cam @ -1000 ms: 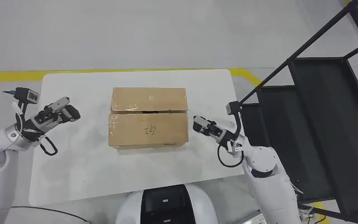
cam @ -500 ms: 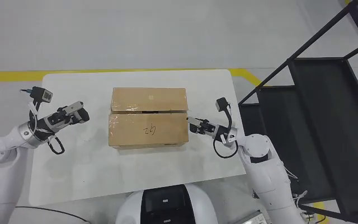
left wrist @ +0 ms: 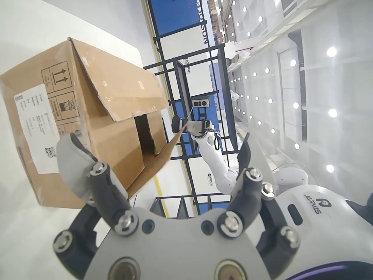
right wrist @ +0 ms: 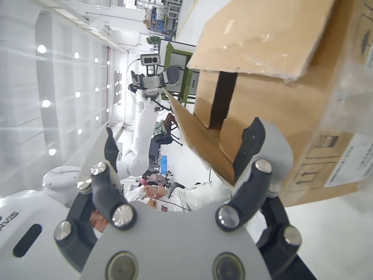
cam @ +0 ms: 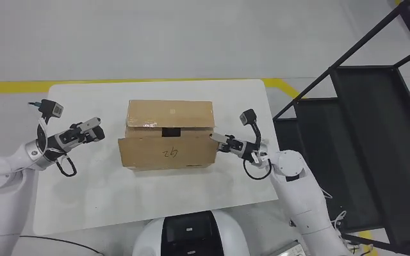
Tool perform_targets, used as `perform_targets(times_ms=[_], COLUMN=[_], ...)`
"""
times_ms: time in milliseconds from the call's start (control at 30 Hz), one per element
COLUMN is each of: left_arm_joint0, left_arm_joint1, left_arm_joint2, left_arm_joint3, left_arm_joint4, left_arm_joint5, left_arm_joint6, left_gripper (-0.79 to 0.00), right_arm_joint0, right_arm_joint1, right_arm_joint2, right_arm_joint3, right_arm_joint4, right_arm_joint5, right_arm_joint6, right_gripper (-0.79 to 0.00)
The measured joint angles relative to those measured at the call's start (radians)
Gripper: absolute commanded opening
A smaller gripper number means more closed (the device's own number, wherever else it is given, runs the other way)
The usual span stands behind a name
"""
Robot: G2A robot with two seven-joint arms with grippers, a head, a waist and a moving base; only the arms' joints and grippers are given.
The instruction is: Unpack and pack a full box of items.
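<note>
White table point(cam: 83, 192), box point(cam: 168, 153) between both parted jaws

White table point(cam: 77, 192) on pale grey floor point(cam: 192, 38); yellow floor line point(cam: 19, 86); black metal steps point(cam: 365, 115) beside table.

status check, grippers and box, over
Left gripper open, apart from the box. Right gripper open, astride a corner of the near flap. That flap tilted up, far flap down.

Bright, even light falls from rows of round ceiling lamps point(left wrist: 332, 51). The box point(cam: 168, 142) throws only a soft, faint shadow on the white table point(cam: 96, 192). Clear tape on its flap point(right wrist: 262, 37) glints. Both wrist views bend straight lines near their edges.
</note>
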Motion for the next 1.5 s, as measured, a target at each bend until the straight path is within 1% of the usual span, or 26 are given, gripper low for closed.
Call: perform_targets(times_ms=[167,233,333,400,500,667,800,900,1033,1167,1300,1400,1500], left_arm_joint0=[0.007,0.010,0.014,0.016,0.016,0.013,0.016,0.006,-0.016,-0.039,-0.057,-0.079,-0.100], left_arm_joint1=[0.000,0.000,0.001,0.001,0.000,0.000,0.002,0.003,0.005,0.003,-0.001,-0.006,-0.012], left_arm_joint2=[0.000,-0.001,-0.003,-0.002,0.007,0.005,0.000,0.004,0.019,0.042,0.079,0.113,0.143], left_arm_joint3=[-0.009,-0.015,-0.023,-0.026,-0.034,-0.041,-0.040,-0.023,-0.005,0.011,0.018,0.041,0.081], left_arm_joint4=[0.001,0.003,0.004,0.002,-0.014,-0.071,-0.150,-0.243,-0.249,-0.279,-0.264,-0.258,-0.234], left_arm_joint5=[0.004,0.004,0.004,0.004,0.003,-0.002,0.009,0.033,0.042,0.035,0.028,0.028,0.006], left_arm_joint6=[0.004,0.004,0.004,0.002,-0.017,-0.076,-0.163,-0.268,-0.350,-0.422,-0.438,-0.432,-0.389], left_gripper=[0.000,0.000,0.000,0.000,0.000,0.000,0.000,0.000,0.000,0.000,0.000,0.000,0.000], right_arm_joint0=[-0.040,-0.072,-0.122,-0.153,-0.195,-0.207,-0.213,-0.221,-0.235,-0.264,-0.313,-0.346,-0.370], right_arm_joint1=[0.016,0.025,0.037,0.042,0.044,0.043,0.046,0.048,0.051,0.059,0.073,0.086,0.096], right_arm_joint2=[0.046,0.060,0.067,0.050,-0.010,-0.072,-0.095,-0.112,-0.124,-0.109,-0.061,-0.005,0.047], right_arm_joint3=[-0.056,-0.095,-0.141,-0.157,-0.154,-0.104,-0.084,-0.082,-0.088,-0.118,-0.177,-0.211,-0.234], right_arm_joint4=[0.120,0.154,0.137,0.093,0.005,-0.048,-0.147,-0.253,-0.287,-0.254,-0.133,-0.018,0.089], right_arm_joint5=[-0.002,0.006,0.026,0.038,0.038,0.021,0.016,0.015,0.008,-0.013,-0.036,-0.046,-0.050], right_arm_joint6=[0.123,0.204,0.302,0.332,0.311,0.234,0.150,0.066,0.010,0.010,0.079,0.142,0.193], right_gripper=[0.000,0.000,0.000,0.000,0.000,0.000,0.000,0.000,0.000,0.000,0.000,0.000,0.000])
